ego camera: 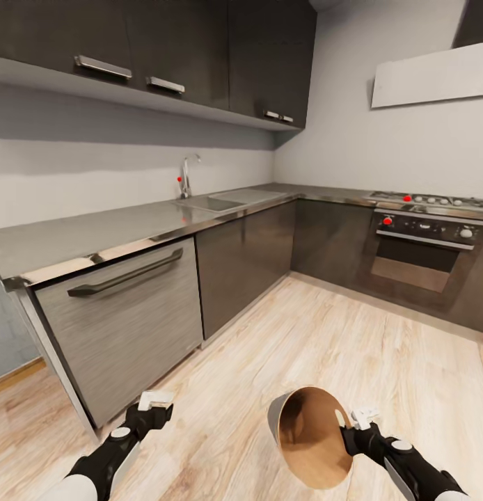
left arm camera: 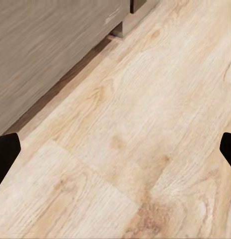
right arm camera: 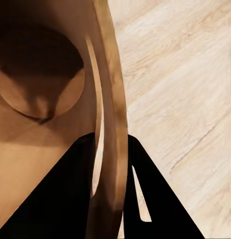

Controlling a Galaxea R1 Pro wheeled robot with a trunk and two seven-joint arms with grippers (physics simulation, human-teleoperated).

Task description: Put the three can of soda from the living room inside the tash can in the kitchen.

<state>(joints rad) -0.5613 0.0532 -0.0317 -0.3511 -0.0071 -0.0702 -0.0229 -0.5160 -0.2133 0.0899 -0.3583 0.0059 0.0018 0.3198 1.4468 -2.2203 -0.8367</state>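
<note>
Nearest the robot, the right gripper [ego camera: 358,426] pinches the rim of the tash can [ego camera: 312,435], one finger inside the wall and one outside, holding the tapered bin tipped so its smooth, wood-brown inside faces the camera; no cans lie in it, so as I judge it the soda is yet to be binned. The left gripper [ego camera: 152,403] hangs spread wide and empty over the pale, grainy plank floor [ego camera: 325,334]. Beyond stand matt grey cabinets [ego camera: 248,257], the shiny steel worktop [ego camera: 95,233], sink [ego camera: 210,203] and black oven [ego camera: 422,254].
</note>
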